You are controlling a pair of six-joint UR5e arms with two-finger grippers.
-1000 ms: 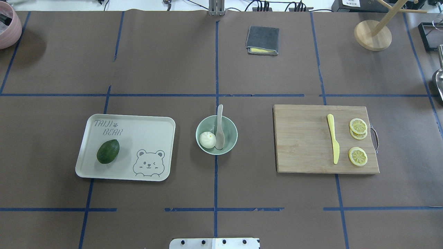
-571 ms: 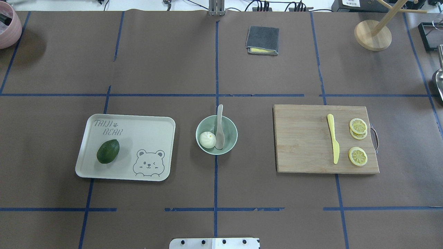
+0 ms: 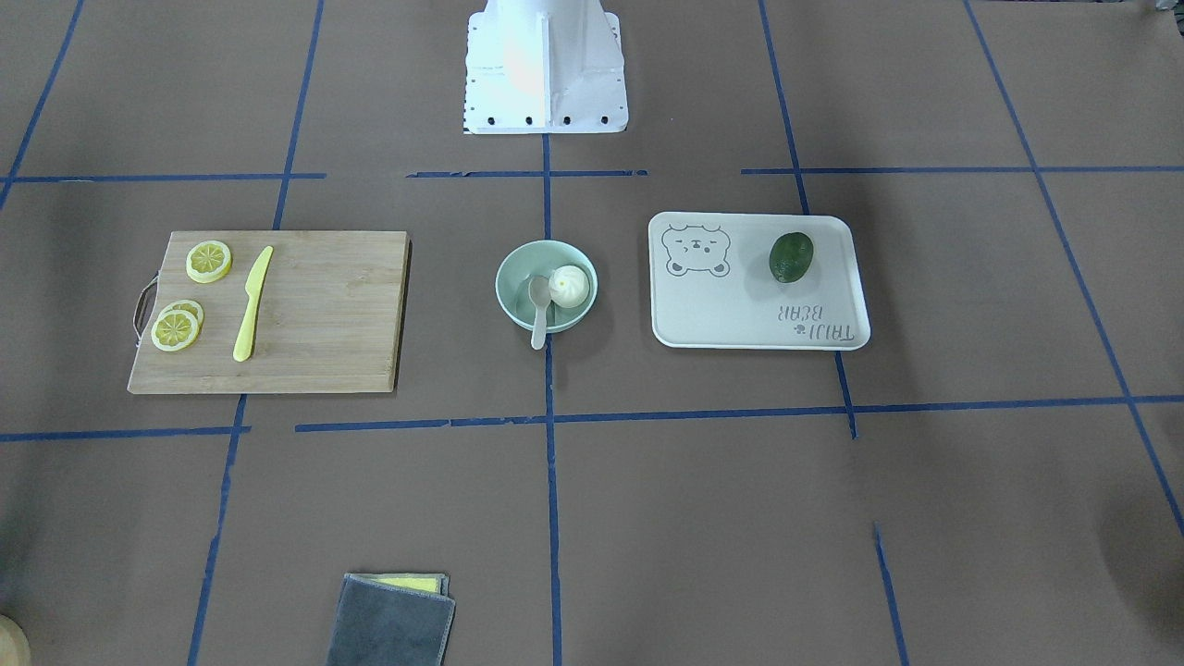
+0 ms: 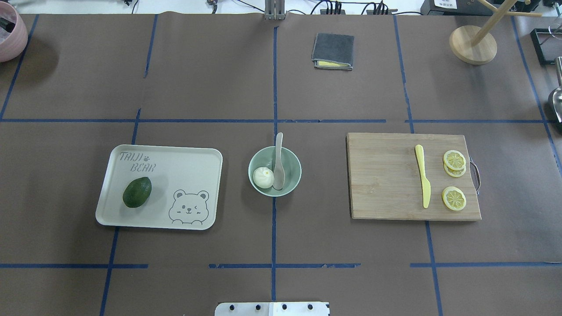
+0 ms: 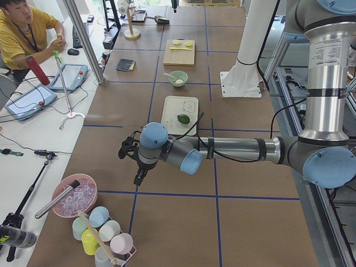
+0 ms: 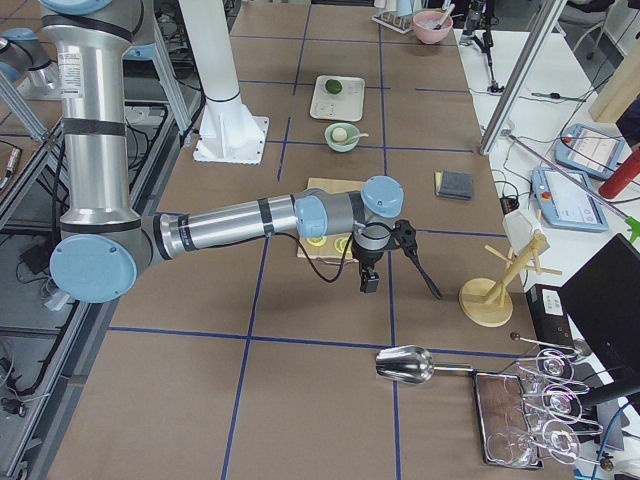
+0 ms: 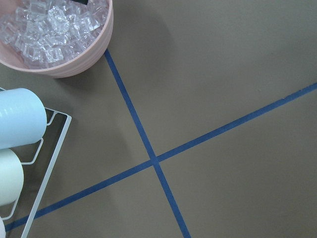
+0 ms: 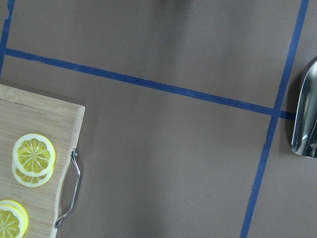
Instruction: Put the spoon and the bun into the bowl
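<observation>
— Overhead exterior: what do you count?
— One bowl (image 4: 291,168) in the middle of the table (image 4: 210,79), holding one bun (image 4: 263,177) and one spoon (image 4: 278,162). The scoop lies just beside the bun, and the handle pokes out over the far rim.
— Elsewhere?
— One tray (image 4: 184,169) with one avocado (image 4: 137,192). One cutting board (image 4: 382,175) with one yellow knife (image 4: 423,175) and four lemon slices (image 4: 454,198), in two overlapping pairs.
— Any writing?
— "TAIJI BEAR" on the tray, near a bear drawing.
— Fingers?
— Left fingers (image 5: 124,150) and right fingers (image 6: 432,288) hang near opposite table ends; both are open
</observation>
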